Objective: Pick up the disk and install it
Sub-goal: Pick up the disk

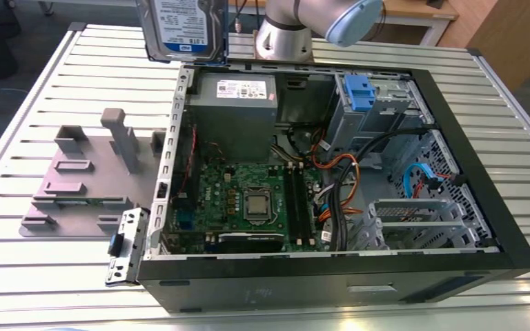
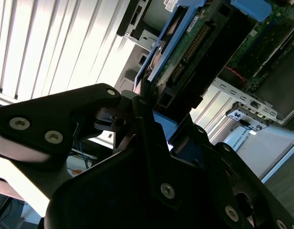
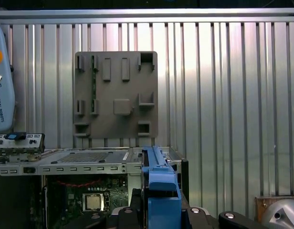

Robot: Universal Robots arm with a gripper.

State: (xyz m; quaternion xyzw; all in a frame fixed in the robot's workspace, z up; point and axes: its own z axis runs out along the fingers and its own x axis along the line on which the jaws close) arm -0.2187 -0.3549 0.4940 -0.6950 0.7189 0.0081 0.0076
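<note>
Pick-up done, we judge: flat silver-grey metal disk with white-and-blue label and blue plastic rails (image 1: 184,27) hangs in air, clear of slatted aluminium tabletop (image 1: 35,103), near open black computer case (image 1: 292,284). Black fingers (image 2: 143,119) pinch disk's edge. Install left: we see disk outside case.

The computer case (image 1: 339,279) lay open on the counter (image 1: 25,103). The fixture plate (image 1: 72,179) lay just beside it, at the exterior view's left. Inside the case, the power supply (image 1: 232,103) sat at that view's far left, the drive cage (image 1: 375,103) at its far right, and the motherboard (image 1: 246,200) before them. The disk (image 1: 184,27), clamped in the claw (image 2: 146,102), appeared to hang above the case's far left corner.
</note>
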